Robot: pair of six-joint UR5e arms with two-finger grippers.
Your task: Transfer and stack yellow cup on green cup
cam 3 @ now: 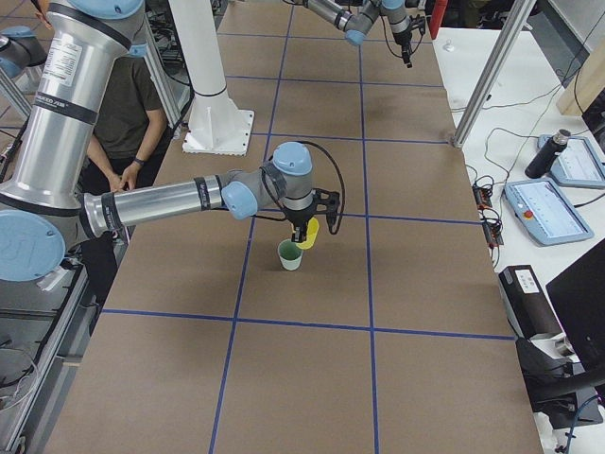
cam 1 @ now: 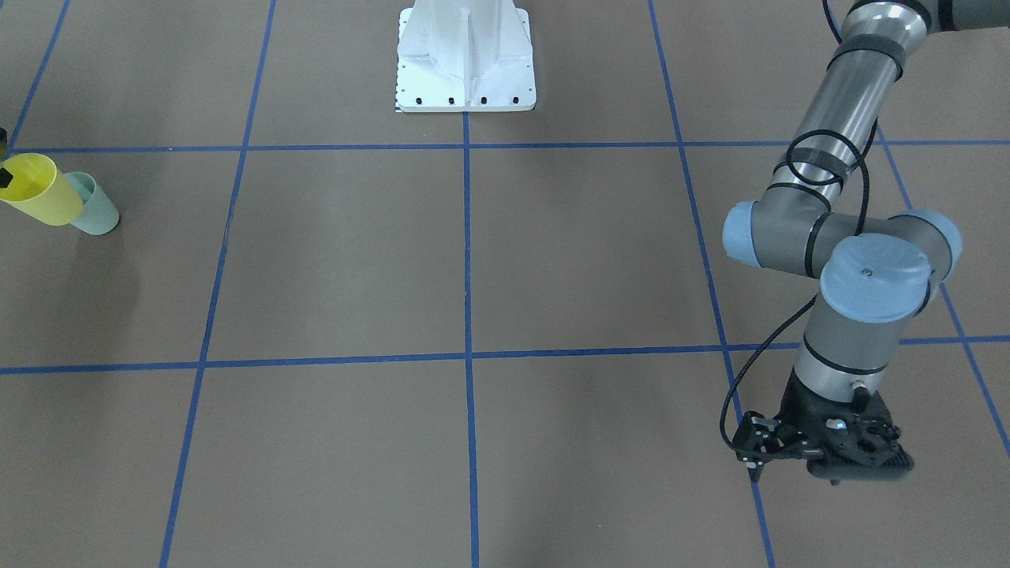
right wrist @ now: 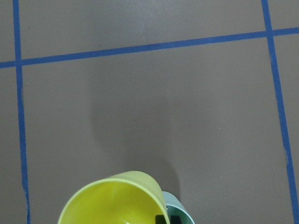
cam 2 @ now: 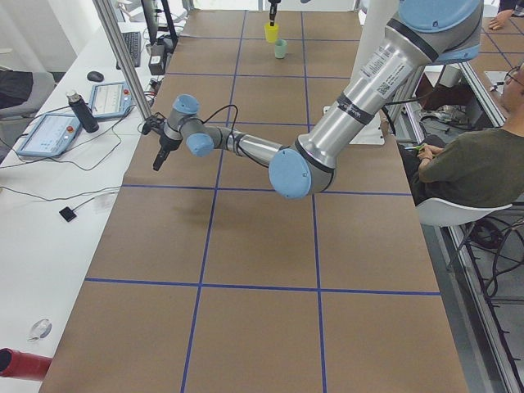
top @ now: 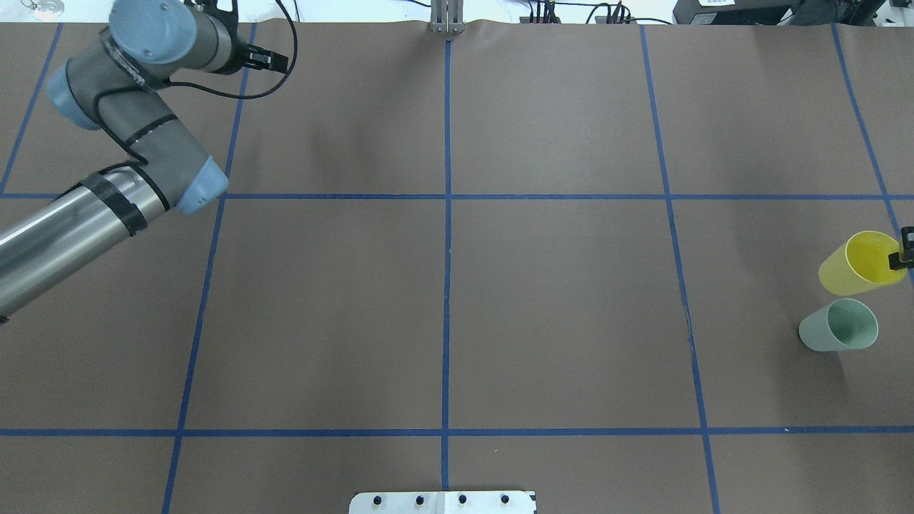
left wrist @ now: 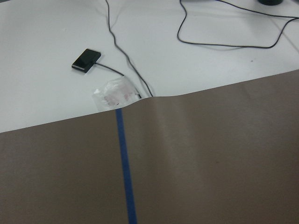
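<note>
Brown tabletop (top: 557,307) first, crossed by blue tape lines into big squares, with the white robot base (cam 1: 465,59) bolted at its near edge. The left arm (top: 128,143) reaches out over the far corner on its own side. The left hand (cam 2: 158,161) hangs there pointing down above the brown sheet's edge, its fingers spread wide.

Over on the other side, the right arm (cam 3: 161,206) stretches low across the tabletop, and the right hand (cam 3: 301,232) is pinching the yellow cup (top: 853,268) by its rim, one dark finger (right wrist: 161,218) down inside the mouth. That cup is up off the surface, mouth upward, holding nothing but that finger. Just beside and below it stands the green cup (top: 835,328), upright on the tabletop, bare plastic inside. From the right wrist view the yellow rim overlaps the green one; the yellow cup is not yet in it.
</note>
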